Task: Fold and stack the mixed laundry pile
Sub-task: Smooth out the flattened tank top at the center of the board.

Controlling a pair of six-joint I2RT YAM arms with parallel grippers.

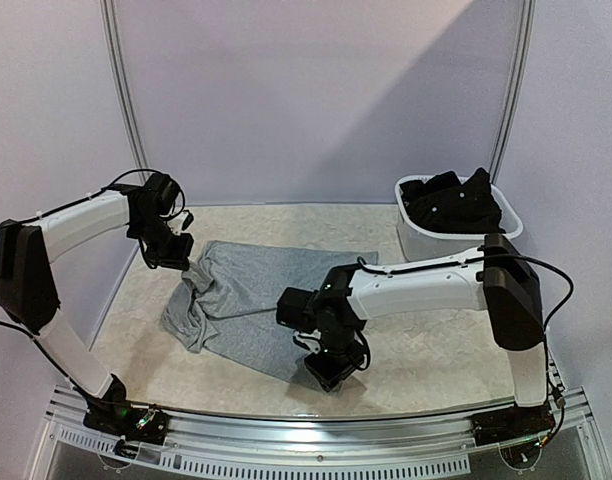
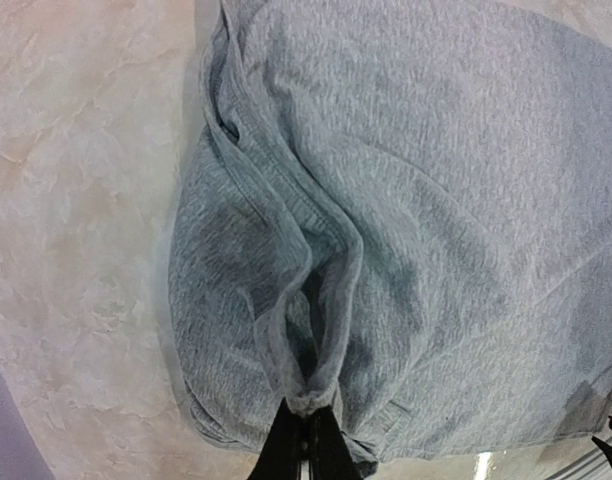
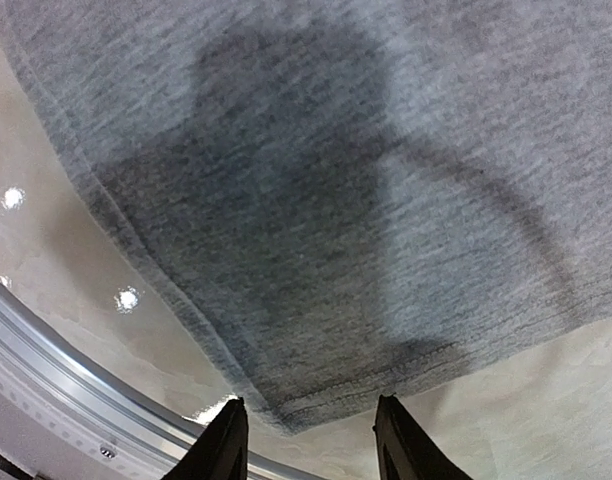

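A light grey sleeveless top (image 1: 251, 300) lies spread on the table, bunched at its left side. My left gripper (image 1: 181, 262) is shut on a pinched fold of the grey top (image 2: 316, 395) at its far left edge and lifts it slightly. My right gripper (image 1: 331, 372) is open over the top's near corner (image 3: 316, 410), one finger on each side of the hem, not holding it. A black garment (image 1: 454, 203) fills the white basket (image 1: 418, 243) at the back right. The printed piece is out of view.
The table's near metal rail (image 1: 316, 440) runs just below the right gripper and shows in the right wrist view (image 3: 56, 370). Grey curtain walls close the back and sides.
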